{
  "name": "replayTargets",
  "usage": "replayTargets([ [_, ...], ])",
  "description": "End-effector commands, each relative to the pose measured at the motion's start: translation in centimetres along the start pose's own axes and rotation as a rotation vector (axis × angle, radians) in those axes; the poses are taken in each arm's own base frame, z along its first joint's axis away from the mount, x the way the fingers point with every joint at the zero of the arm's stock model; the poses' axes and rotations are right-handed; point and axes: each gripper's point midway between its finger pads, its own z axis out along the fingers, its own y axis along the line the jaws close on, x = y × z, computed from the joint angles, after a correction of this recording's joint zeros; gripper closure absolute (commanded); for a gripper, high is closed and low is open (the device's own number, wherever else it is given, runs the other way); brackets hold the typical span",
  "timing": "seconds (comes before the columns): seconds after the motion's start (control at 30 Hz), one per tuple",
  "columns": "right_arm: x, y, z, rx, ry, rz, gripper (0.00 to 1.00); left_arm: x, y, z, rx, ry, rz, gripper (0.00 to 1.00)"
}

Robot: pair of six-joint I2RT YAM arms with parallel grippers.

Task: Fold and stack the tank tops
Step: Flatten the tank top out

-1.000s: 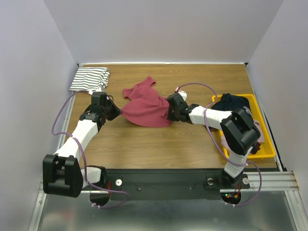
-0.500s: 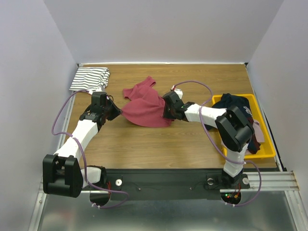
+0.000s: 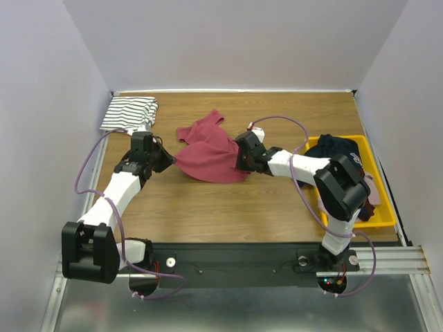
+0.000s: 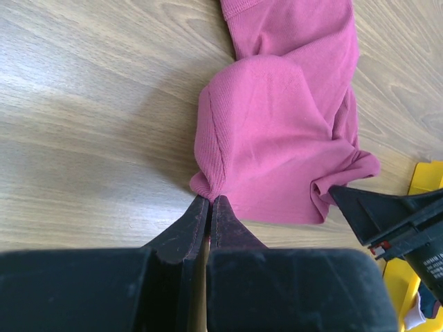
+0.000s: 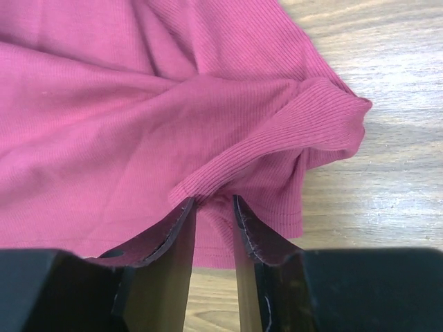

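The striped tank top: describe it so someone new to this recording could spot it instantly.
On the wooden table, look to the far left corner by the wall. The striped tank top lies there folded, white with thin dark stripes, unlike the crumpled dark red tank top mid-table.

The crumpled tank top is spread at the middle of the desk. It is flanked by the left end effector at its left edge and the right end effector at its right edge. A folded tank top is found in the far left corner. A bin of clothes is set along the right side.
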Motion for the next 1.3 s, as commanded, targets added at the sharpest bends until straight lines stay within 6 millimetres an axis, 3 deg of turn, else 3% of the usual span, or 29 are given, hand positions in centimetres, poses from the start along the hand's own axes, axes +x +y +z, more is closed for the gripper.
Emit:
replayTargets([
  [0.0,-1.1,0.3,-1.4,-0.005,-0.054,0.0,0.67,-0.1,0.2,0.2,0.011,-0.006,0.017,1.0],
  [1.0,-0.9,1.0,1.1,0.019,-0.034,-0.028,0.68,-0.1,0.3,0.2,0.016,-0.008,0.015,1.0],
  [1.17,-1.1,0.5,0.8,0.037,-0.044,-0.029,0.88,-0.1,0.3,0.1,0.016,-0.01,0.015,1.0],
  [1.27,-1.4,0.3,0.4,0.045,-0.058,-0.032,0.94,-0.2,0.4,0.1,0.016,-0.013,0.013,1.0],
])
